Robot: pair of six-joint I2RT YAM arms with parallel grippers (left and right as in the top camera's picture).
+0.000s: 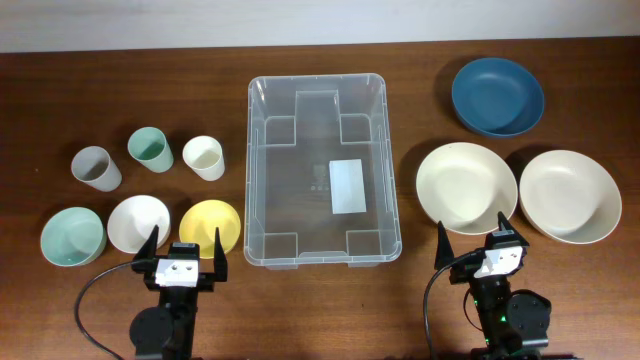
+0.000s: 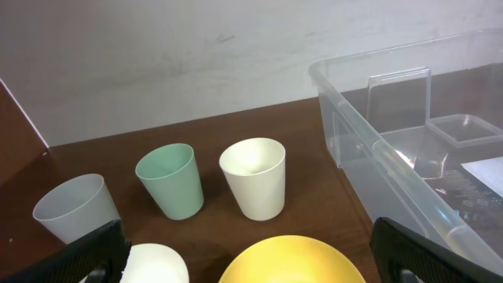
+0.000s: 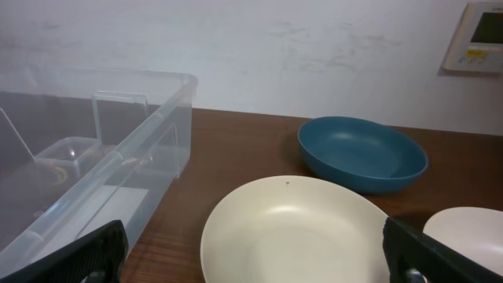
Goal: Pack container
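Clear, round-cornered plastic container (image 1: 290,190) sits untouched, left claw (image 1: 185,235) and right claw (image 1: 470,225) both spread.

On the left stood a grey cup (image 1: 96,167), green cup (image 1: 150,149) and cream cup (image 1: 203,157), with a mint bowl (image 1: 72,236), white bowl (image 1: 138,222) and yellow bowl (image 1: 209,225) nearer (a row); on the right lay a blue dish (image 1: 497,96), far, a cream dish (image 1: 466,187) and a second cream dish (image 1: 570,196).

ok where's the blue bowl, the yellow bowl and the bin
blue bowl (image 1: 497,95): overhead view, centre of its inside
yellow bowl (image 1: 209,221): overhead view, centre of its inside
bin (image 1: 300,185): overhead view, bare floor
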